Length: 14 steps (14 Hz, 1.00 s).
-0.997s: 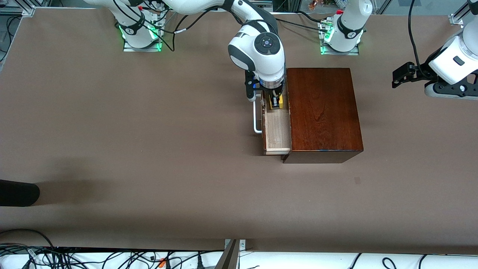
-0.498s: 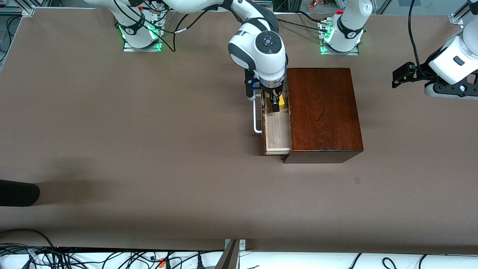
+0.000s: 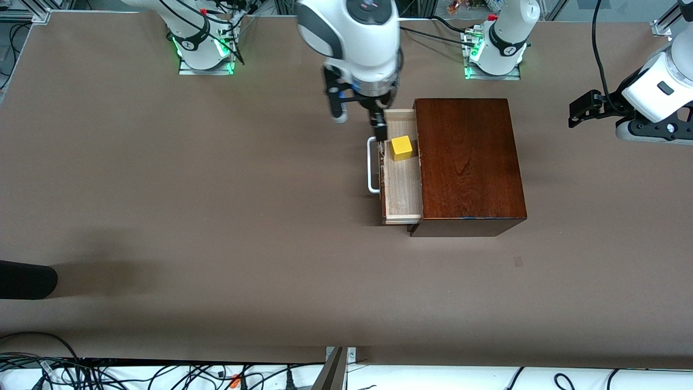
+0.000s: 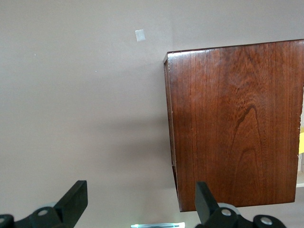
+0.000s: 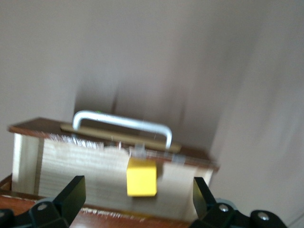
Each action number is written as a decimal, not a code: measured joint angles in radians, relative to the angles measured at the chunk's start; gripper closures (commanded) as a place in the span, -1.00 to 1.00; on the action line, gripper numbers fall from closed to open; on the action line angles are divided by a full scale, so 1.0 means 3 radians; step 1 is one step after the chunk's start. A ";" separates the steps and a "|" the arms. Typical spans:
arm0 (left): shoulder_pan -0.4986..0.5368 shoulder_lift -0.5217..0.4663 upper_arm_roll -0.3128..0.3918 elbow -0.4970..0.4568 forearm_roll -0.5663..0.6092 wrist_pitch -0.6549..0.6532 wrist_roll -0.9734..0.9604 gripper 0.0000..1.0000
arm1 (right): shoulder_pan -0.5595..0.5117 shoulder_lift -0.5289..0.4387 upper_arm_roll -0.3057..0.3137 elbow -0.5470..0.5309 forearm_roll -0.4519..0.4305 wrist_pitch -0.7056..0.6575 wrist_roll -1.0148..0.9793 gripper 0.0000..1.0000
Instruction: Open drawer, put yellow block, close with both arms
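Observation:
The drawer (image 3: 403, 187) stands pulled out of the reddish-brown box (image 3: 468, 162), its white handle (image 3: 371, 165) toward the right arm's end. The yellow block (image 3: 401, 147) lies free in the pale tray, near the tray's end closest to the bases. My right gripper (image 3: 380, 125) is open and empty, raised over that end of the drawer. In the right wrist view the block (image 5: 141, 177) lies below and between the spread fingers of that gripper (image 5: 137, 202), with the handle (image 5: 123, 123) past it. My left gripper (image 3: 580, 108) waits open in the air at the left arm's end; its wrist view shows the box top (image 4: 237, 123).
A dark rounded object (image 3: 27, 279) juts in at the table's edge at the right arm's end. A small square mark (image 3: 518, 261) lies on the table nearer the camera than the box. Cables run along the near edge.
My right gripper has let go of the yellow block and risen up and away toward the bases. The block now rests alone in the tray. The left arm has not moved.

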 measured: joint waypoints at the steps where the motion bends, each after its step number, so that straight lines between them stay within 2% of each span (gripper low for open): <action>1: 0.0000 0.0000 0.0000 0.0000 0.0000 0.0000 0.0000 -1.00 | -0.0103 -0.0095 -0.0011 -0.0001 0.0000 -0.0212 -0.0316 -1.00; 3: 0.0000 0.0000 0.0000 0.0000 0.0000 0.0000 0.0000 -1.00 | -0.0247 -0.0259 -0.0131 -0.0009 0.0000 -0.0555 -0.0966 -1.00; 5: 0.0000 0.0000 0.0000 0.0000 0.0000 -0.0001 0.0000 -1.00 | -0.0281 -0.0443 -0.0405 -0.0119 0.0000 -0.0757 -0.1717 -1.00; 12: -0.0002 0.0000 -0.0012 0.0000 0.0000 -0.0003 0.0000 -1.00 | -0.0315 -0.1293 -0.1467 -0.0986 -0.0006 -0.0818 -0.4074 -1.00; 14: -0.0004 -0.0001 -0.0020 0.0003 0.0000 -0.0087 0.0001 -1.00 | -0.0427 -0.1459 -0.1616 -0.1170 -0.0012 -0.0814 -0.4582 -1.00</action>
